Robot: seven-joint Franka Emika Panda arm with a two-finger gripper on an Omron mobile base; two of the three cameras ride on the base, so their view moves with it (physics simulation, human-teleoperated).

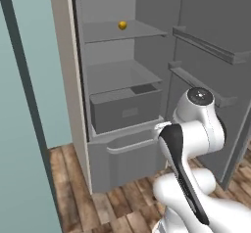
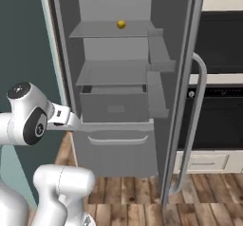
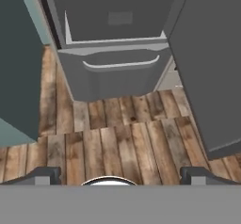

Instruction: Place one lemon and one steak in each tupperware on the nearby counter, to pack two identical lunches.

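One lemon (image 1: 122, 25) (image 2: 121, 24), small and bright yellow, rests on the upper shelf inside the open fridge. My gripper (image 3: 122, 176) is open, its two dark fingertips (image 3: 47, 175) set wide apart with nothing between them. It hangs low in front of the fridge, looking down at the wooden floor and the bottom drawer, well below the lemon. The steak, the tupperware and the counter are out of view.
The grey fridge has a second shelf (image 1: 120, 75), a box drawer (image 1: 125, 109) and a bottom drawer with a curved handle (image 3: 120, 63). Its open door (image 2: 182, 92) with shelf bins stands to the right. A dark oven (image 2: 220, 111) lies beyond it, and a teal wall (image 1: 19, 129) on the left.
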